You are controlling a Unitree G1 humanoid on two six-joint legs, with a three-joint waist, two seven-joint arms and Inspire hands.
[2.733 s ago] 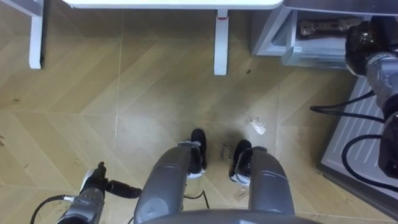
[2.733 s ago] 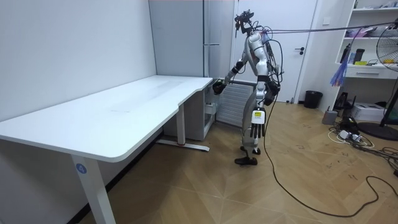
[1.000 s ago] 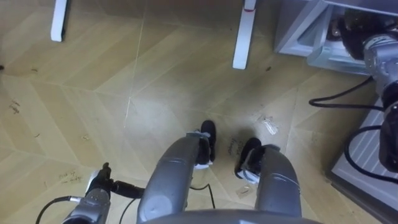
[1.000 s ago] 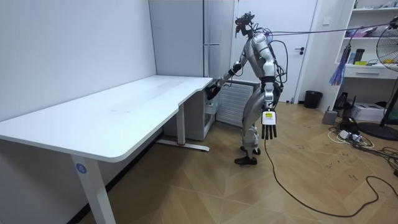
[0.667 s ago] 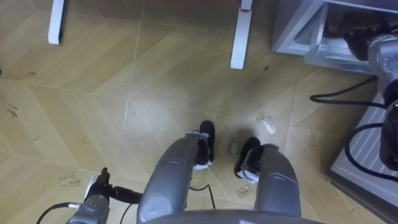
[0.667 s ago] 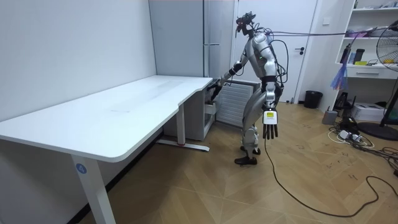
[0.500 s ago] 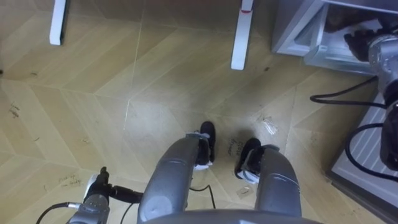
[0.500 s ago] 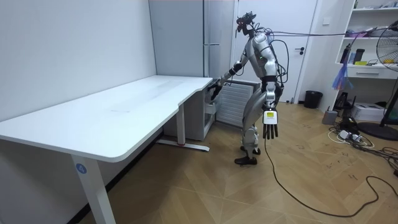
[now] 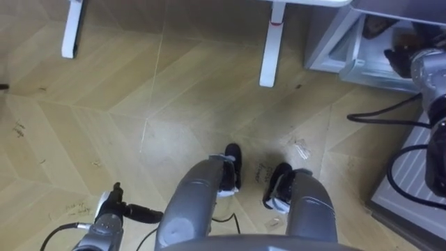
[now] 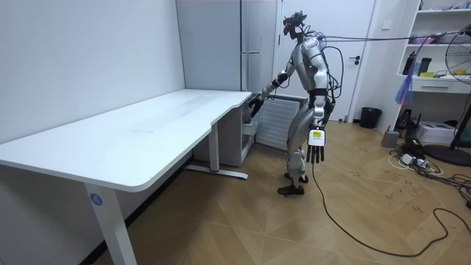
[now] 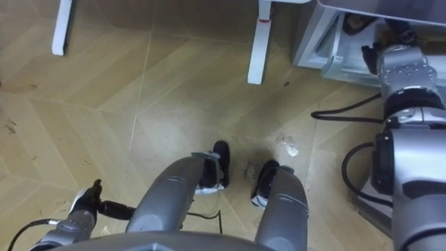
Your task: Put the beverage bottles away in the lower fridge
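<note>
reaching into the open lower fridge (image 9: 329, 38), the right robot hand (image 9: 397, 57) was seen at its opening, open and empty. a dark item (image 9: 378, 26) was seen just beyond it inside; whether it was a drink could not be told. the left robot hand (image 10: 316, 153) was hung spread, away from the counter (image 10: 147, 132).

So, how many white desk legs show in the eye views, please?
2: left desk leg at top left, right desk leg right of centre; others may be hidden.

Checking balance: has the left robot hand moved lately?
Yes. The left robot hand swung toward the room view's right, away from the table.
</note>
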